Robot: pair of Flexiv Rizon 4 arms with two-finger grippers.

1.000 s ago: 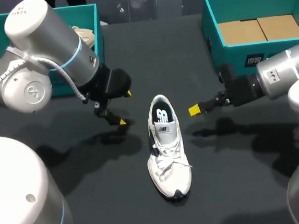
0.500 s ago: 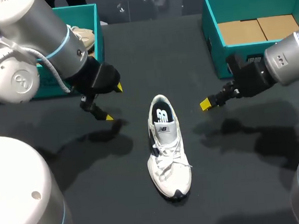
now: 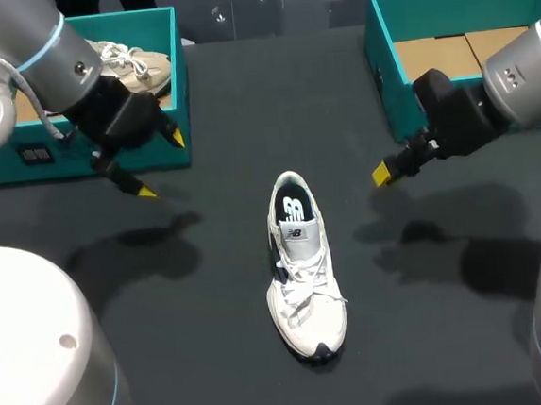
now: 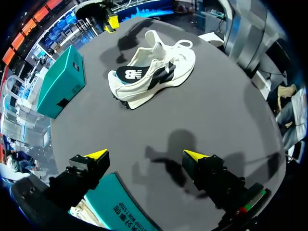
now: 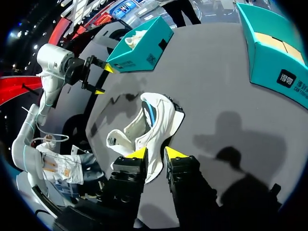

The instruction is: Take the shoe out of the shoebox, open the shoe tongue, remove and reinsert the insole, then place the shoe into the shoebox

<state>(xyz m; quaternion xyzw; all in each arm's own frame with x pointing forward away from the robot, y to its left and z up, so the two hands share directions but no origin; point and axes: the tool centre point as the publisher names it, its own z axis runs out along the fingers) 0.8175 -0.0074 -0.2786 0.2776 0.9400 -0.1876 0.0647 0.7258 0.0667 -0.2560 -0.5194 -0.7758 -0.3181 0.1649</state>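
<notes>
One white sneaker (image 3: 300,266) stands mid-counter (image 3: 243,110), outside the boxes. You see both arms have drawn back from it: left gripper (image 3: 161,164) jaws wide, right gripper (image 3: 382,174) jaws narrow, both empty. Probably no step is now in hand.

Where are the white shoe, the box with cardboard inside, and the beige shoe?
white shoe (image 3: 301,280): head view, on its laces.
box with cardboard (image 3: 452,6): head view, on its far inner wall.
beige shoe (image 3: 135,65): head view, on its side near the laces.
</notes>
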